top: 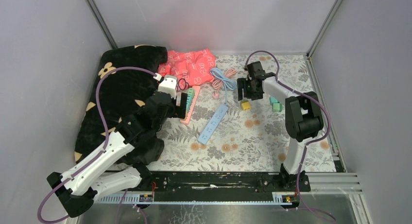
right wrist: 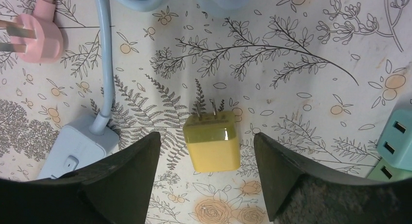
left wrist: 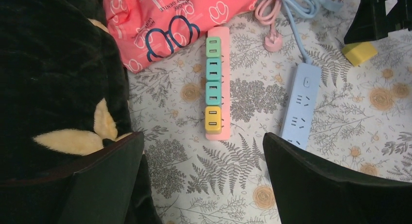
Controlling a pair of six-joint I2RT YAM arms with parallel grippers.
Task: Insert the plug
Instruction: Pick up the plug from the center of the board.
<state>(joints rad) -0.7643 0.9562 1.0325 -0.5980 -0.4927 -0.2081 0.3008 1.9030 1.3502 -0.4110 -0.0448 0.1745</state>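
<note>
Robot lab cell: table boxed in by plain grey walls (top: 214,15) on aluminium posts (top: 98,17). Left arm (top: 102,153) and right arm (top: 301,117) bolted to a black bar (top: 214,180) at the near edge, with a slotted rail (top: 335,182) beside it and a purple cable (top: 99,102) looping loose off each arm. Floral cloth (top: 252,146) spread as the work surface. Props scattered on it like a test set: blue strip (top: 213,124), pink strip (left wrist: 225,63), yellow plug (right wrist: 212,145), black plush (top: 121,88), pink bag (top: 189,66)
</note>
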